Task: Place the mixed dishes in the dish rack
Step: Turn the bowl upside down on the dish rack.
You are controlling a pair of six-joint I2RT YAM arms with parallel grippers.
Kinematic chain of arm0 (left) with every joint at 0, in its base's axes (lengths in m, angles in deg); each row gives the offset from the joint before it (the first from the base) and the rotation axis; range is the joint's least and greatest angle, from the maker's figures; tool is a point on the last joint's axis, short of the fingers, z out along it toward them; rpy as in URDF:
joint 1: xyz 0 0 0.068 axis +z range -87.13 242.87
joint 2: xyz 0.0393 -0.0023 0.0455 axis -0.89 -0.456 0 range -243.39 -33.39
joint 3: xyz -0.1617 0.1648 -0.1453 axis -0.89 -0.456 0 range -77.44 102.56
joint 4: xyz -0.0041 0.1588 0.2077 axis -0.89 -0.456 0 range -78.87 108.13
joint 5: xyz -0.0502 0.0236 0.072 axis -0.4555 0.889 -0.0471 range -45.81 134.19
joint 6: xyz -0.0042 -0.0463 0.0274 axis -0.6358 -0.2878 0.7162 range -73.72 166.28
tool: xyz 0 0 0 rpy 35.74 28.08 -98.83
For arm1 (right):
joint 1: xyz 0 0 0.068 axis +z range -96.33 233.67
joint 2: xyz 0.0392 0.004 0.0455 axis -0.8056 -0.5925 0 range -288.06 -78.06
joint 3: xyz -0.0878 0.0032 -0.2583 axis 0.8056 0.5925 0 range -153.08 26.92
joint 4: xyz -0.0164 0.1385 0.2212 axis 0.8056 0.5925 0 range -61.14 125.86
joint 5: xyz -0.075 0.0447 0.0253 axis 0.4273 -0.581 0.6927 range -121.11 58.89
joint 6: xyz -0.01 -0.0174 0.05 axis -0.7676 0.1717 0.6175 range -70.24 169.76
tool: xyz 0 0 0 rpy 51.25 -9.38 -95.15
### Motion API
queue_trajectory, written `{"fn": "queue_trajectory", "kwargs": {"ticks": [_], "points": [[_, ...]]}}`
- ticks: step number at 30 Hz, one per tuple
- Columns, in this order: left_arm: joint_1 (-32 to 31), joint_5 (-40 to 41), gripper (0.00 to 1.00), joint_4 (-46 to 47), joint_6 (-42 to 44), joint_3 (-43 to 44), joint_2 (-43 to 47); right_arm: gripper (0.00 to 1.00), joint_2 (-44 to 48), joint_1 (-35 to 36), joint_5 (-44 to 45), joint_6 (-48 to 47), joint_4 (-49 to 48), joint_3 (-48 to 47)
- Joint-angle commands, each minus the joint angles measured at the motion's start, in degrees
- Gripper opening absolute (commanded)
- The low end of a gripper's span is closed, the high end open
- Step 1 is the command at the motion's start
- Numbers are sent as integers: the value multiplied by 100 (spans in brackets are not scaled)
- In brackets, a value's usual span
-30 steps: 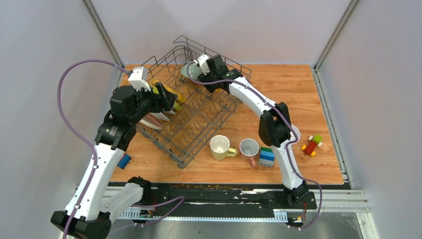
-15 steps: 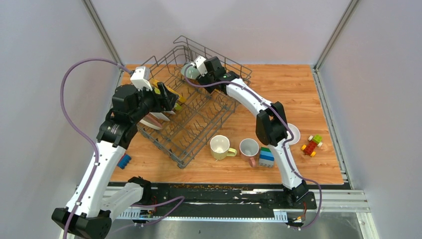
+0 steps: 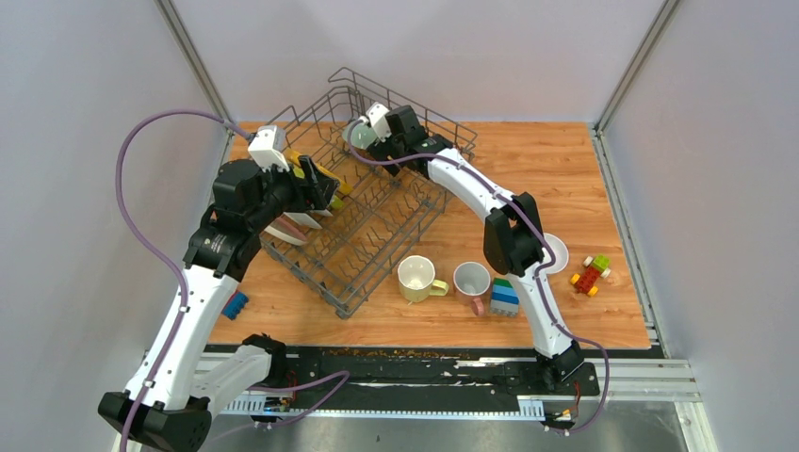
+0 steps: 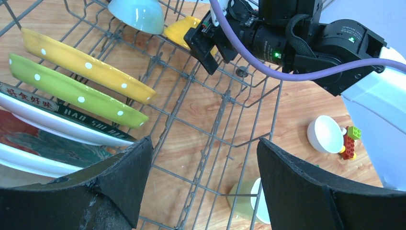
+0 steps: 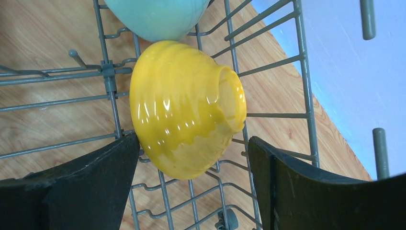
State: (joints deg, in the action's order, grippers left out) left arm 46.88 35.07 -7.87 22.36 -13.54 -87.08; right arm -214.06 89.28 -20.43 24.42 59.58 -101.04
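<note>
Right jaws wider; glossy ribbed yellow bowl (image 5: pixel 184 120)

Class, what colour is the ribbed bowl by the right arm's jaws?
Glossy yellow-orange ribbed ceramic bowl; clearest in the right wrist view.

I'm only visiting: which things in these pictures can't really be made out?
- Upright ceramic plates in the grey wire dish rack: top view, the left arm covers most; left wrist view, the frame edge cuts them off.
- Pale green ceramic bowl: right wrist view, cropped by the top edge.
- Small white dish: top view, half behind the right arm.
- Small blue object beside the left arm: top view, too small to identify.
</note>
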Motion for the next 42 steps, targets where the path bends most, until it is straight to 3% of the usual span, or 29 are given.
{"fn": "queue_trajectory", "kwargs": {"ticks": [1, 7, 13, 17, 23, 28, 36, 42], "points": [[26, -39, 86, 84, 74, 53, 14, 86, 147, 33, 74, 96, -406, -325], [26, -84, 87, 43, 55, 83, -52, 87, 395, 27, -67, 542, -409, -343], [26, -81, 87, 46, 48, 103, -73, 86, 916, -81, -928, 1564, -440, -100], [25, -114, 87, 27, 58, 123, -88, 84, 1140, -163, -973, 2093, -438, 34], [26, -134, 88, 35, 80, 138, -92, 83, 2008, -486, -1568, 3053, -489, 661], [26, -123, 92, 87, 104, 132, -93, 83, 3161, -817, -1578, 3808, -887, 1891], [26, 94, 100, 338, 27, -28, 7, 85, 5307, -1255, 88, 4714, -1480, 4514], [25, 185, 100, 442, -16, -83, 12, 88, 6552, -2055, 992, 5997, -981, 6406]]}}
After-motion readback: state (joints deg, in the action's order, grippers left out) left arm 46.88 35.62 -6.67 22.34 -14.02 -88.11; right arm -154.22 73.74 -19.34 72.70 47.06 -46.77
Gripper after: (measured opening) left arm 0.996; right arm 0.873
